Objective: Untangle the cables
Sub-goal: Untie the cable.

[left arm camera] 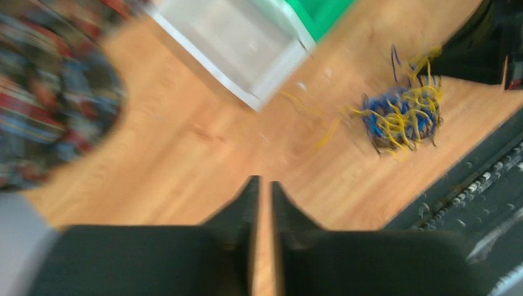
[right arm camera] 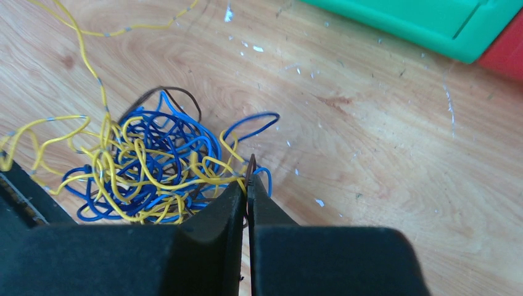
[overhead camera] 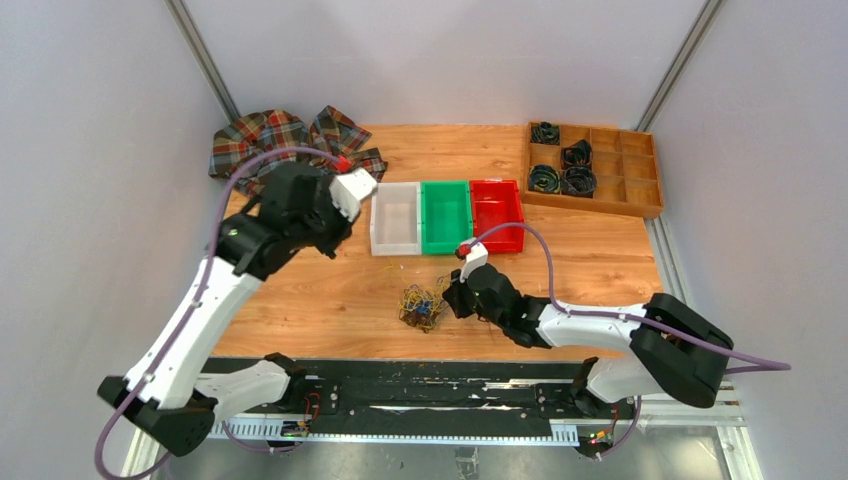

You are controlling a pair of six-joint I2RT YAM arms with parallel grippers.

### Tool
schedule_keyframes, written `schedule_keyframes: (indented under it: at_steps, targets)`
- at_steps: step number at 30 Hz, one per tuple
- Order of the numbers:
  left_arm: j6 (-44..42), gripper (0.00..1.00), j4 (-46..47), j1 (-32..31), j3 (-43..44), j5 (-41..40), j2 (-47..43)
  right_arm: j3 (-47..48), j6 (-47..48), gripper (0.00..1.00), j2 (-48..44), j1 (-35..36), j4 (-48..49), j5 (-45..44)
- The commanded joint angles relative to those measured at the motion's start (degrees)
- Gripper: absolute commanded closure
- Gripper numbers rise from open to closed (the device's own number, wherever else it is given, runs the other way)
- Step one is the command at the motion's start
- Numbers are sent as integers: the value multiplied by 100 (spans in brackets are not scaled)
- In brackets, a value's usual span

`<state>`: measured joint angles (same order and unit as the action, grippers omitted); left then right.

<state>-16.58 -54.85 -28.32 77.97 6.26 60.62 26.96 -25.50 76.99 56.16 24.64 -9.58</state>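
The cables [overhead camera: 422,306] – hair-thin yellow, blue and dark wires – lie as one knotted clump near the 6 o'clock edge of the wooden desk [overhead camera: 310,300], straight towards 6 o'clock from the green plastic bin [overhead camera: 446,215]. In the right wrist view the clump [right arm camera: 148,172] is densely looped, blue and yellow threaded through each other. One loose yellow strand [right arm camera: 92,68] trails out towards 12 o'clock, the only sign of anything coming free.

The right gripper [right arm camera: 247,185] sits at the clump's 3 o'clock side, its jaws pressed almost together on a thin dark strand at the edge of the clump. The left gripper [left arm camera: 264,185] hovers above bare desk at about 10 o'clock from the clump. Its jaws are closed to a narrow slit with nothing between them, and its view is blurred.

Farther back stand the clear plastic bin [overhead camera: 396,217], the green one and the red plastic bin [overhead camera: 497,212]; no sorted wire shows in any of them, as far as these views let me see. By my reading the work has barely begun – one strand is pinched, and nearly every wire remains to be drawn out and separated by colour.
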Motion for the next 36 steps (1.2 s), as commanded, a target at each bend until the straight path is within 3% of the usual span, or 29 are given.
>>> schedule_keyframes:
  at_steps: [1,2,7,10,17,27,36]
  targets:
    - [183,64,201,-27,-965,923,-11,306,84,99,-292,-69,-380,136]
    - [210,52,206,-26,-1116,1233,19,332,74,99,-339,-70,-397,213]
    - [-15,22,212,-34,-1303,2474,210,547,-54,99,-471,-70,-483,572]
    - [-133,18,222,-34,-1133,2910,396,762,-80,99,-487,-70,-478,911]
    - [-291,18,446,-42,-1284,3746,772,1350,-144,99,-394,-70,-385,1764]
    - [-477,32,1245,-42,-2104,3578,1066,1520,-460,99,-96,-82,-54,2472]
    - [-333,85,1978,-43,-2742,3086,851,1423,-669,99,27,-243,132,2701]
